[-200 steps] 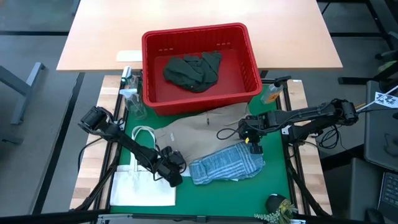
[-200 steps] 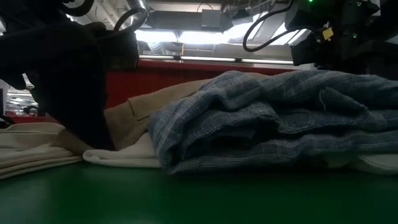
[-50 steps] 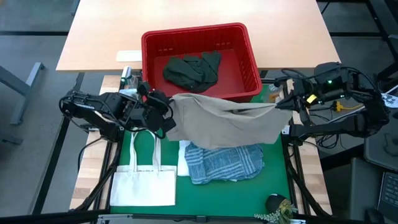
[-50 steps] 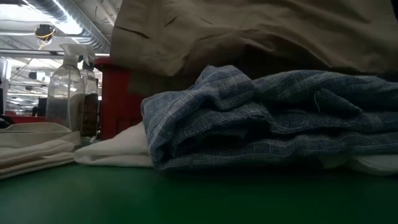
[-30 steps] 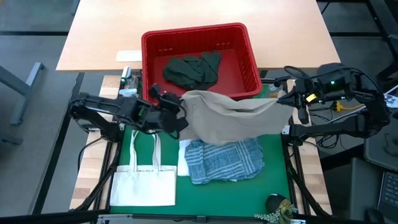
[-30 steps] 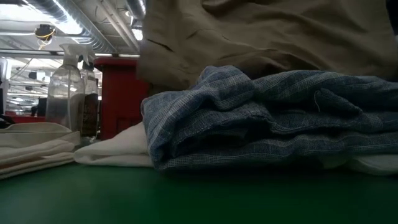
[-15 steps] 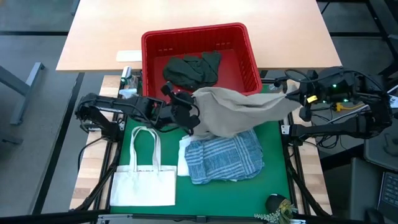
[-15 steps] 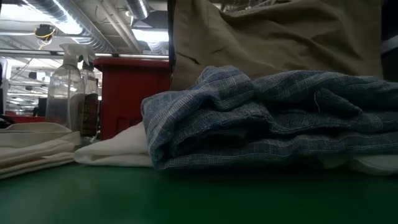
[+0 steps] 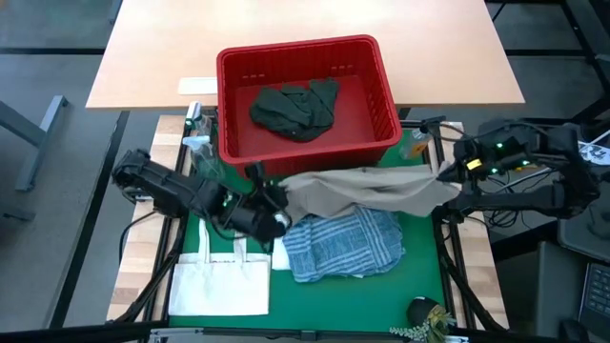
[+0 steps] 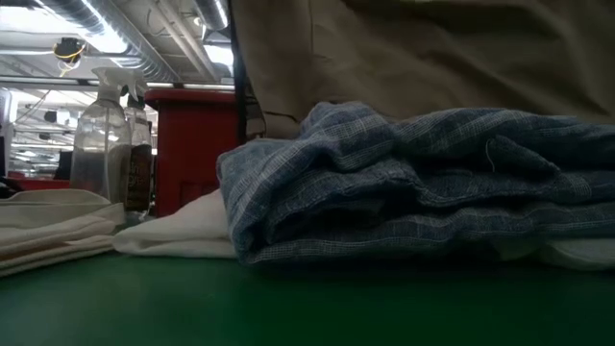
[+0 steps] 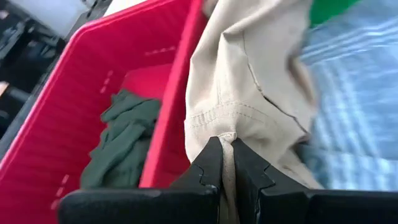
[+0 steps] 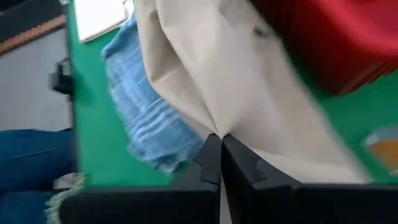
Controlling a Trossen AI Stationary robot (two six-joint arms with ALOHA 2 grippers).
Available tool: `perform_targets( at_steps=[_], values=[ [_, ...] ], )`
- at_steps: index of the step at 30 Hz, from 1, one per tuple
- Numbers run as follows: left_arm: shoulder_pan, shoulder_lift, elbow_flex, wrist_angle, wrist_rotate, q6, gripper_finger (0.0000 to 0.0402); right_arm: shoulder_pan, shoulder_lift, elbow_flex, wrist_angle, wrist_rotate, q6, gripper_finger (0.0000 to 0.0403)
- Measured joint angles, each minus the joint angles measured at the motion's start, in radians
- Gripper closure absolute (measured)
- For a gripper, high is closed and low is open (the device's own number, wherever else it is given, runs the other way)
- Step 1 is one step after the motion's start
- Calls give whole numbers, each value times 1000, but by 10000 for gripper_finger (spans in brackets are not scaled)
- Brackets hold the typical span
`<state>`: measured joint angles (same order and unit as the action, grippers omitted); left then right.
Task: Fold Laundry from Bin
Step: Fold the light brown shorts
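Left gripper: the left gripper [image 11: 226, 147] is clamped tight on a hemmed edge of the tan garment [image 9: 367, 191]; its two dark fingers [image 11: 208, 167] meet with only the cloth between them. From above it sits over the green mat [image 9: 419, 272], just in front of the red bin [image 9: 381, 90], near that bin's left front corner.

Right gripper: the right gripper [image 12: 221, 144] is pinched closed on the other end of the same tan garment, the cloth fanning away from its fingertips. It is at the right edge of the mat, level with the bin's front right corner.

Tan garment: stretched between the two grippers, lifted off the table and sagging in the middle. It hangs just in front of the bin and over the back edge of the blue striped cloth [image 9: 338, 243].

Blue striped cloth: lies bunched on the mat, resting partly on a white cloth [image 10: 187, 231] that peeks out at its left side.

Bin: stands at the far side of the mat; a dark green garment [image 9: 294, 107] lies crumpled inside it.

Tote bag: a white bag with handles [image 9: 221, 286] lies flat on the mat's near left corner, beside the left arm.

Spray bottles: clear bottles [image 10: 104, 144] stand left of the bin.
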<state>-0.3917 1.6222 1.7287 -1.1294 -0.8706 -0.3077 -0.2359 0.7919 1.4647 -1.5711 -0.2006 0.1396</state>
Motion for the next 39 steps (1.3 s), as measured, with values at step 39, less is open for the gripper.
perform_targets(
  at_steps=[39],
  values=[
    [-192,334,1,339,487,-606,359,0,-185,-251,2,-350,303,398]
  ],
)
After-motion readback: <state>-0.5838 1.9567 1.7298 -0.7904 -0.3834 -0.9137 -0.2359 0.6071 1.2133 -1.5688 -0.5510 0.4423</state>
